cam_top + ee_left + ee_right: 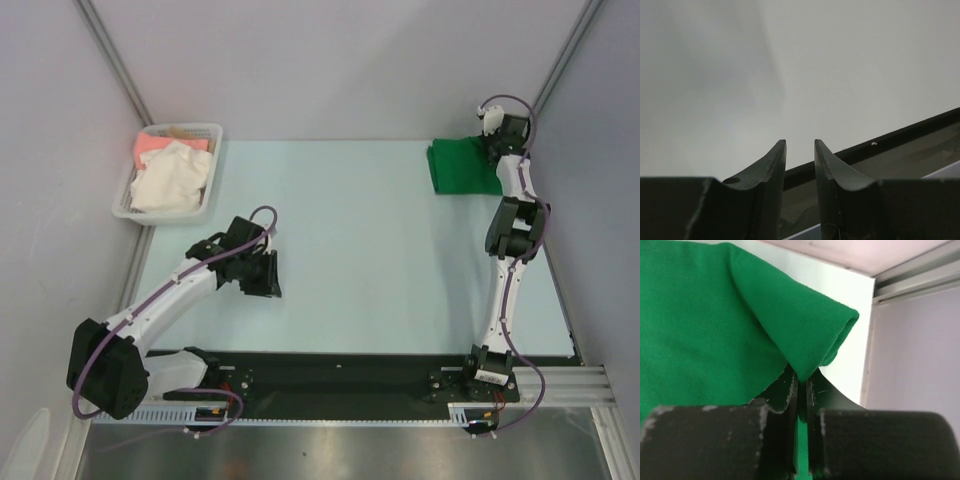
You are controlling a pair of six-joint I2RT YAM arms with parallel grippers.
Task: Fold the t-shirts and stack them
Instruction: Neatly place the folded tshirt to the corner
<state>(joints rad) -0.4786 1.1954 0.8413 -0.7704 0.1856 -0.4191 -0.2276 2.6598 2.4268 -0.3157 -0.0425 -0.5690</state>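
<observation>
Right fingers (782,390) clamp green shirt (462,168) at worktop (360,250) corner, 2 o'clock; left fingers (767,170) slightly apart, 8 o'clock, open room around.

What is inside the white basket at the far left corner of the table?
A crumpled cream-white shirt fills most of the basket; a salmon-pink shirt shows at its far left corner. Anything beneath them is covered.

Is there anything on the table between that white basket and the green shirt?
Nothing: from above, the table is bare between the basket and the green shirt.
</observation>
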